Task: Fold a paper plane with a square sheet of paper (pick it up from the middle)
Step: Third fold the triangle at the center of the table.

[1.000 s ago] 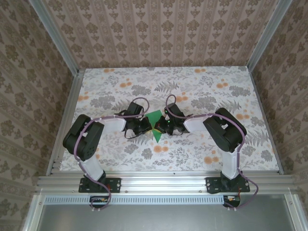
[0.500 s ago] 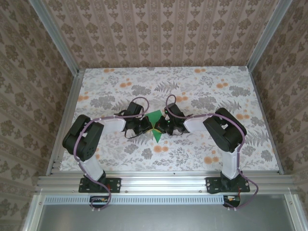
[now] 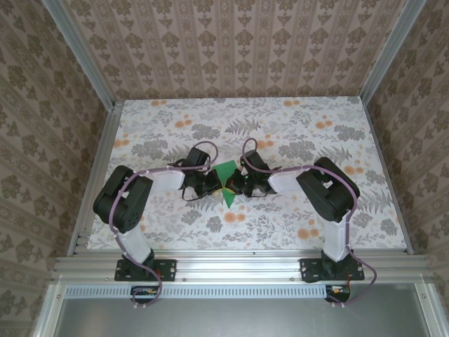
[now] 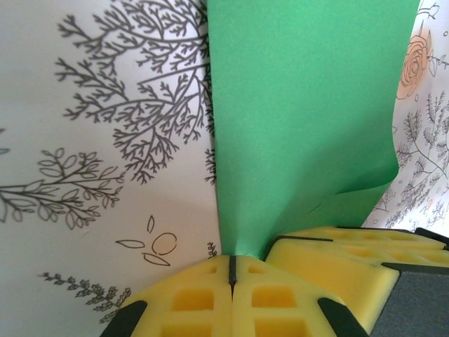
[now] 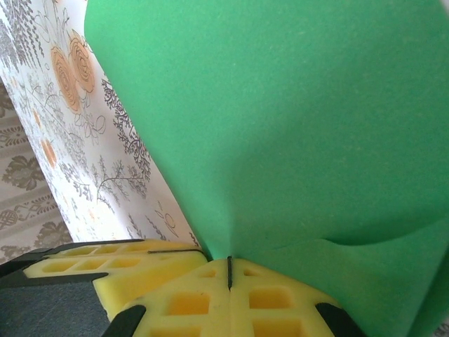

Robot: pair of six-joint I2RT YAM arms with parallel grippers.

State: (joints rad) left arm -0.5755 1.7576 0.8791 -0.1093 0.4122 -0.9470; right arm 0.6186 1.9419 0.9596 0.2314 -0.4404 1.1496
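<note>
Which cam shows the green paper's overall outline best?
Top external: the green paper shows its pointed outline, though small and partly covered. Both wrist views crop it to a close green surface pinched at the jaws.

The sheet of paper point(image 3: 226, 184) lies near the middle of the table point(image 3: 295, 126), between the two grippers. The left gripper point(image 3: 214, 184) sits at the sheet's left side and the right gripper point(image 3: 238, 184) at its right side. They almost touch each other over the middle of the sheet, each with a part of the sheet pinched between its fingertips.
</note>
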